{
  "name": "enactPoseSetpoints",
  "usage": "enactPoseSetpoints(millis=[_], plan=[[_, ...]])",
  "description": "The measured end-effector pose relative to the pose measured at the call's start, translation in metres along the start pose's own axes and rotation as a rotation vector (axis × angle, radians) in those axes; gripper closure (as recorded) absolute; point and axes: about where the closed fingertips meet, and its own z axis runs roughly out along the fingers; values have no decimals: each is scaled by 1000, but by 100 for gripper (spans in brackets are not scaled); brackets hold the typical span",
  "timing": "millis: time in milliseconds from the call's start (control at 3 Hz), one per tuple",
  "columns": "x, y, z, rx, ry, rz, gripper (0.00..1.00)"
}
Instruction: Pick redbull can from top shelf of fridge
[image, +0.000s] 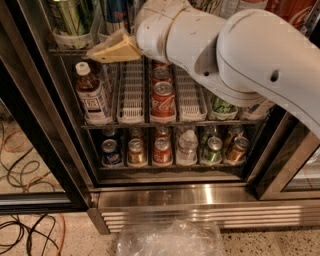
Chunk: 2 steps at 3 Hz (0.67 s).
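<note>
Steel-based, wire-racked fridge (165, 197). A smooth white arm (260, 55) enters from 2 o'clock. Its cream gripper (112, 50) is at the top shelf (65, 50), grip unreadable. The blue-silver redbull can (116, 15) stands at the gripper's 12 o'clock. A red Coca-Cola can (162, 102) lies at its 5 o'clock.

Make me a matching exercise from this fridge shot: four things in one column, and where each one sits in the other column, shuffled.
Things
1. redbull can
2. Coca-Cola can
3. white-capped bottle
4. gripper

Places
A. left end of the middle shelf
B. on the top shelf, right of the green-striped can
C. at the top shelf's front edge, just under the redbull can in the camera view
D. centre lane of the middle shelf

Pairs: 1-B, 2-D, 3-A, 4-C
</note>
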Motion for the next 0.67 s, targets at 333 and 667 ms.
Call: enactPoseSetpoints(millis=[333,667], plan=[[3,17,3,-79,8,6,0],[3,17,3,-79,8,6,0]])
